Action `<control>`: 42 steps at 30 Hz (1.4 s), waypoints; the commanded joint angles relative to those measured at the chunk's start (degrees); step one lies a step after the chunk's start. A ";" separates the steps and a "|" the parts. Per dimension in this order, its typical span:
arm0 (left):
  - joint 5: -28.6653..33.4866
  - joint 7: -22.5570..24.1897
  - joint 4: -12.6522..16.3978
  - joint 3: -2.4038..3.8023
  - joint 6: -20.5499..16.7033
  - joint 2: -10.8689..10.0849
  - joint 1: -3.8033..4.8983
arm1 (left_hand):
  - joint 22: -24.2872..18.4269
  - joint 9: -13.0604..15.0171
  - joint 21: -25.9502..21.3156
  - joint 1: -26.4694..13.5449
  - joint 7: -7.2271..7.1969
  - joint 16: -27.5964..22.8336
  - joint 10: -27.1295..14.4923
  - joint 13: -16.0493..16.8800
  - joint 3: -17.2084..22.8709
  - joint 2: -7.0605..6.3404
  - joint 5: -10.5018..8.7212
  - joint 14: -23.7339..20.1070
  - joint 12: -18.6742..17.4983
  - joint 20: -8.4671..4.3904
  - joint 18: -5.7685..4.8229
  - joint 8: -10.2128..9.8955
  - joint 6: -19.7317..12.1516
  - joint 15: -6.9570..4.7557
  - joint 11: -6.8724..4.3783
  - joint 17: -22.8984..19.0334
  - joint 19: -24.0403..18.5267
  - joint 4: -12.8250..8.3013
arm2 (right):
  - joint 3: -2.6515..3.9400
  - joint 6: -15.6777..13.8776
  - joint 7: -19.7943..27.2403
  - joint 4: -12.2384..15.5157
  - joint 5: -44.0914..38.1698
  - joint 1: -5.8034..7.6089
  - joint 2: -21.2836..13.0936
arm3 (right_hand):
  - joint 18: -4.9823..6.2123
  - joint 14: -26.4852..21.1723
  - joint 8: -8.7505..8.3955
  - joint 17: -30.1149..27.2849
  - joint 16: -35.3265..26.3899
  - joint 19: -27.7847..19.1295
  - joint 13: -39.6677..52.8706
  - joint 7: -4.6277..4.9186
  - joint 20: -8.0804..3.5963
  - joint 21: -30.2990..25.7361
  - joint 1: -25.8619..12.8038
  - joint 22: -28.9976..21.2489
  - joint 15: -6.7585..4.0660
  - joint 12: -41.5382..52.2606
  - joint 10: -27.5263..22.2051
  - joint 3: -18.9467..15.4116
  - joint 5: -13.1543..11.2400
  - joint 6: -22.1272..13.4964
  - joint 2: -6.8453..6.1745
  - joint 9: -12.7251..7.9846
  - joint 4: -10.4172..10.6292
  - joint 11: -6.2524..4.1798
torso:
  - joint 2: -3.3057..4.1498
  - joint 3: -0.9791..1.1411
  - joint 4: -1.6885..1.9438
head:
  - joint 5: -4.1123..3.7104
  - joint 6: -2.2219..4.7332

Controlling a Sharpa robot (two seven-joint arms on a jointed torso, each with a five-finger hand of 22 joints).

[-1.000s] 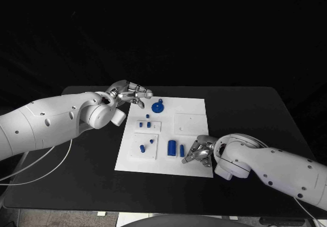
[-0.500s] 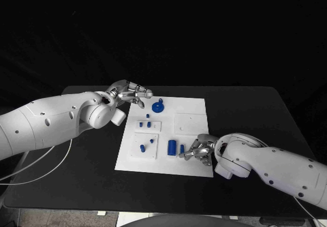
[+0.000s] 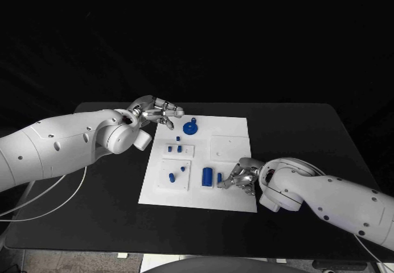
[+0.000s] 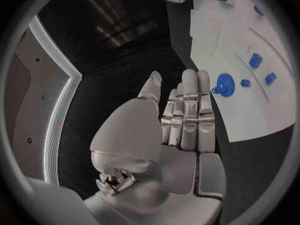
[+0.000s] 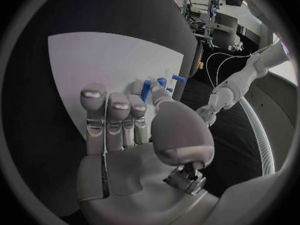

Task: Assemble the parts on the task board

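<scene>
where flat white task board (image 3: 230,147) lies, small blue cylindrical parts (image 3: 208,177)

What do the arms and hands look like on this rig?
Two glossy white, rounded arm shells with small dark fastener dots. Left hand and right hand are silver metal with segmented fingers and smooth grey palm covers. A thin white cable loops under the left arm.

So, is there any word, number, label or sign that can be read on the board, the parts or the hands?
None: no readable text. The task board, the blue parts, the left hand and the right hand carry no legible marking in these views.
</scene>
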 commanded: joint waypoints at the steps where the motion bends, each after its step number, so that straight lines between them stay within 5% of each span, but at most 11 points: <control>1: -0.12 0.26 0.08 0.03 0.74 0.06 0.03 | 0.06 0.07 0.04 0.14 0.02 -0.33 0.07 0.06 0.06 0.37 -0.31 0.20 -0.15 0.01 -0.33 -0.15 -0.46 0.02 0.10 -0.05 0.43 -0.30 | -0.01 -0.29 -0.39 -0.32 -2.85 -0.17 0.04 | 0.00 0.11 -0.01 -0.01 -0.29 3.16 0.04 -0.48 -0.17 0.00 -0.28 3.14 -0.15 0.25 0.25 9.71 -3.65 0.44 -1.99 0.13 -2.20 -0.31 | -0.03 -0.02 -0.03 | 0.00 -0.01; 6: -0.13 0.24 0.07 0.03 0.74 0.09 0.03 | 0.06 0.07 0.04 0.14 0.02 -0.33 0.07 0.06 0.06 0.37 -0.31 0.20 -0.15 0.01 -0.33 -0.15 -0.46 0.02 0.10 -0.05 0.43 -0.30 | 0.02 -0.82 -1.23 -0.61 -3.48 -0.20 0.44 | -0.04 0.15 -0.02 -0.16 -0.30 3.17 0.03 -0.53 -0.11 0.12 -2.42 3.21 -0.10 0.33 0.50 15.77 -4.89 0.85 -2.30 0.30 -5.62 -0.35 | -0.03 -0.01 -0.01 | 0.01 -0.08; 14: -0.18 0.20 0.07 0.02 0.67 0.07 0.03 | 0.19 0.07 0.02 0.03 0.03 -0.33 0.09 0.06 -0.16 0.55 -0.37 0.20 -0.14 0.02 -0.33 -0.16 -0.50 0.02 0.09 -0.04 0.42 -0.52 | 0.03 -1.32 -1.99 -1.01 -3.84 -0.20 0.94 | -0.06 0.12 0.01 -0.28 -0.26 3.18 0.06 -0.63 -0.14 0.12 -3.80 3.20 -0.10 0.32 0.59 15.63 -3.29 1.16 -2.84 0.34 -6.84 -0.41 | -0.05 -0.01 0.01 | 0.06 -0.06; 18: -0.19 0.27 0.06 0.02 0.60 0.09 0.03 | 0.19 0.07 0.02 0.03 0.03 -0.33 0.09 0.06 -0.16 0.55 -0.37 0.20 -0.14 0.02 -0.33 -0.16 -0.50 0.02 0.09 -0.04 0.42 -0.52 | 0.05 -1.53 -1.34 -1.08 -2.62 -0.21 0.69 | -0.07 0.11 0.02 -0.32 -0.23 3.19 0.05 -0.57 -0.18 0.19 -5.79 3.18 -0.12 0.24 0.58 11.06 4.92 1.29 -4.68 0.25 -5.01 -0.44 | -0.07 -0.01 -0.03 | 0.07 0.02; 20: -0.18 0.57 0.04 0.02 0.32 0.12 0.03 | 0.22 0.07 0.01 -0.05 0.03 -0.32 0.10 0.06 -0.23 0.55 -0.36 0.19 -0.14 0.02 -0.33 -0.15 -0.48 0.03 0.10 -0.03 0.41 -0.52 | 0.21 -1.43 -0.54 -1.14 -1.49 -0.21 0.48 | -0.04 0.08 0.01 -0.37 -0.26 3.16 0.02 -0.50 -0.20 0.06 -5.84 3.12 -0.14 0.13 0.50 8.20 6.37 1.15 -5.13 0.18 -3.72 -0.36 | -0.12 -0.02 -0.05 | 0.08 0.17; 27: 1.48 4.52 -0.23 -0.07 -3.09 0.37 -0.15 | 0.33 0.08 0.00 0.12 -0.23 -0.29 0.94 0.05 -0.13 0.78 0.60 0.19 -0.14 -0.08 -0.43 0.02 0.20 -0.13 -0.18 0.00 0.27 -0.74 | 2.70 0.62 8.11 -2.96 6.37 -0.19 -0.32 | 0.24 -0.22 0.07 -1.60 -1.88 2.85 0.23 0.78 0.39 -2.08 -3.78 2.40 0.47 0.11 -0.44 0.37 8.22 -2.25 -4.39 0.29 -0.82 0.49 | -1.40 0.04 -0.47 | 0.00 2.23; 31: 3.74 6.46 -0.94 -0.11 -4.58 0.79 -0.46 | 0.28 0.08 -0.12 0.44 -0.55 -0.92 2.24 0.02 0.10 1.26 1.46 0.25 -0.19 -0.28 -0.58 0.06 1.05 -0.39 -0.59 -0.29 0.10 -0.96 | 4.70 -0.62 15.00 -6.03 12.82 -0.08 -0.38 | 0.54 -0.56 -0.01 -3.02 -4.02 2.56 -0.97 0.82 0.34 -5.49 -2.62 1.29 0.37 -1.78 -1.34 -1.34 8.51 -2.68 -3.59 0.40 -0.73 0.58 | -2.72 -0.41 -0.92 | 0.04 3.34; 32: 4.27 6.75 -1.13 -0.12 -4.74 0.90 -0.51 | 0.15 0.08 -0.20 0.48 -0.68 -1.60 2.92 0.02 0.15 1.42 1.55 0.38 -0.17 -0.35 -0.65 0.06 1.37 -0.48 -0.80 -0.58 0.05 -0.97 | 5.01 -1.08 16.53 -6.83 14.32 0.09 -0.37 | 0.87 -1.50 0.01 -5.27 -7.20 1.69 -3.01 0.91 0.39 -11.12 -2.16 -0.54 0.37 -5.27 -2.72 -1.26 8.09 -3.02 -2.96 0.34 -0.99 0.70 | -3.12 -0.56 -1.02 | 0.08 3.72; 37: 6.23 7.57 -2.23 -0.27 -4.51 1.26 -0.73 | -3.15 0.06 -0.83 1.88 -0.76 -12.38 3.43 0.01 1.17 3.14 1.10 -1.82 -0.12 0.42 -1.59 -0.26 1.97 0.54 -0.77 -4.61 -4.50 -1.17 | 6.06 -3.80 25.57 -14.20 20.53 2.01 0.92 | 1.45 -3.03 -0.07 -11.25 -16.89 -0.57 -13.61 1.70 1.28 -28.19 0.66 -10.26 1.15 -19.10 -7.32 -1.42 -5.27 -4.65 0.18 0.29 -1.71 1.64 | -4.89 -0.88 -1.59 | -0.25 4.86; 40: 7.06 7.80 -2.74 -0.59 -4.11 1.25 -0.77 | -9.29 0.06 -0.62 2.27 -0.18 -25.21 1.54 -0.02 1.01 3.03 0.69 -1.07 -0.27 2.45 -1.45 -0.28 1.53 2.30 0.29 -8.19 -9.44 -0.89 | 6.88 -5.36 29.97 -19.64 23.22 2.71 2.57 | 1.37 -0.87 0.07 -16.59 -25.85 2.15 -22.64 1.64 1.95 -36.13 3.88 -21.62 1.75 -23.08 -7.17 -3.20 -5.83 -4.62 0.90 0.42 -2.58 2.00 | -5.83 -1.00 -1.92 | -0.43 5.79; 42: 8.07 8.01 -3.55 -0.77 -3.83 1.53 -0.79 | -14.37 0.05 -0.78 2.35 -0.67 -33.54 -0.72 0.03 0.64 2.48 0.72 -3.24 0.03 4.12 -1.44 -0.26 1.05 4.27 0.94 -9.63 -13.18 -0.92 | 7.78 -6.44 33.50 -24.24 26.23 3.01 4.27 | 1.46 -3.49 -0.04 -21.09 -33.98 -1.28 -30.82 2.64 3.45 -38.14 5.45 -29.78 3.27 -28.53 -9.88 -3.49 -5.07 -5.73 0.77 0.11 -4.25 3.02 | -6.65 -1.15 -2.08 | -0.64 6.62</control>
